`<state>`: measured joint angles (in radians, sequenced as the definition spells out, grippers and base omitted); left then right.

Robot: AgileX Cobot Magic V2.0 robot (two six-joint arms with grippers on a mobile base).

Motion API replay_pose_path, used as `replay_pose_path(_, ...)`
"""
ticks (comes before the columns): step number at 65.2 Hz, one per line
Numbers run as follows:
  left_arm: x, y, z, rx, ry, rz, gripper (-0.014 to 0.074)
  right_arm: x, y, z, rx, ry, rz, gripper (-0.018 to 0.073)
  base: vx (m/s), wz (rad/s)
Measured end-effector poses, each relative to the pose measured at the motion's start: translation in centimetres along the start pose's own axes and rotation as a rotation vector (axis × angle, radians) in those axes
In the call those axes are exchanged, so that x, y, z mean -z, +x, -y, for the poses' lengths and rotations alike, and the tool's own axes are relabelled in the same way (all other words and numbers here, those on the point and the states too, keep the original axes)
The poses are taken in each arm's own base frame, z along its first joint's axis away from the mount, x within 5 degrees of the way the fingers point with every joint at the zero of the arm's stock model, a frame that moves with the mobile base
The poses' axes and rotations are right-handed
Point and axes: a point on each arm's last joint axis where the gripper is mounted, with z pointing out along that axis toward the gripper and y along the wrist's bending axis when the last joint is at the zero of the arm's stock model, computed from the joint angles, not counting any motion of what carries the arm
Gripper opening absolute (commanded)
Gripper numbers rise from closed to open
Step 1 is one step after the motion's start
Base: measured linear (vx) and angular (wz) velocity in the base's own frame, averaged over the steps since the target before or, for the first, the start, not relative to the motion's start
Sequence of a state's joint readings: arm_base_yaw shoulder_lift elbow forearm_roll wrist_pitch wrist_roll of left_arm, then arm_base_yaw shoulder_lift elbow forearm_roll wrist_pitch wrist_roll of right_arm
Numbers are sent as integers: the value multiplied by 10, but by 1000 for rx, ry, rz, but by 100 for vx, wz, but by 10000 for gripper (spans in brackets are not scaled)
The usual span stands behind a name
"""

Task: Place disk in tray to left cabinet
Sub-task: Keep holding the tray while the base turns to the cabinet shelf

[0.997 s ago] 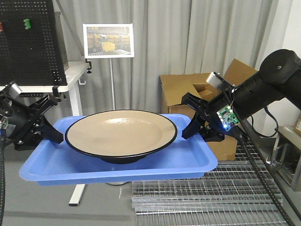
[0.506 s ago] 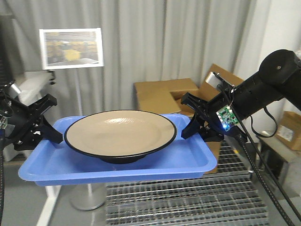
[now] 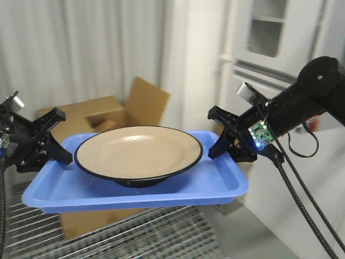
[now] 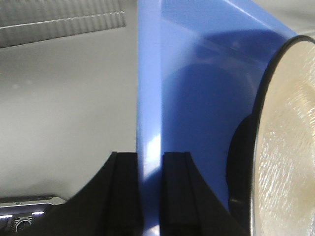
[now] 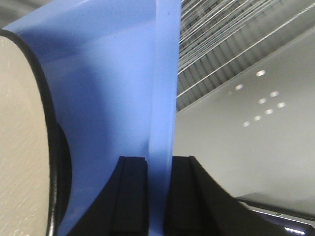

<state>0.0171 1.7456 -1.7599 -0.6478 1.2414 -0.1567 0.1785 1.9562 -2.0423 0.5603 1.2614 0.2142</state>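
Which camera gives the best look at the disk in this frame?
The exterior front-facing view: the whole disk shows, rim to rim, sitting in the blue tray. The left wrist view catches only a slice of its rim and tan face at the right edge; the right wrist view, the same at the left edge.

— Can you read any writing here?
— No, nothing. In your front view the box (image 3: 102, 114) at centre left is blurred, and its brown faces show no legible print. The circuit board (image 3: 257, 134) at right centre is too small for you to make out any marking.
— And your wrist views?
— They show you part of the tray (image 4: 197, 73) and the disk (image 4: 288, 147), beside your gripper fingers. Neither has a label, a number or a brand you can read.
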Motion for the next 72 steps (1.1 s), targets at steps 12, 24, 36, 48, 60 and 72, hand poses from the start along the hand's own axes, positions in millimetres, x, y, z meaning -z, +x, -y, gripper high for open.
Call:
replay_pose_path(12,0,0,0,0,1,0,0,0,0,0,0,0,0,-4,19,-74)
replay_pose_path(24,0,0,0,0,1,0,0,0,0,0,0,1,0,-4,18,-69)
replay_pose_path(36,0,0,0,1,2,0,0,0,0,0,1,3,1,-4,16,-63)
replay_pose_path(48,0,0,0,1,3,-1,0,0,0,0,1,3,-1,-4,15,-58)
replay_pose_path(60,0,0,0,1,3,-1,0,0,0,0,1,3,0,-4,15,-56)
replay_pose_path(72,0,0,0,1,3,-1,0,0,0,0,1,3,-2,-4,15,-51)
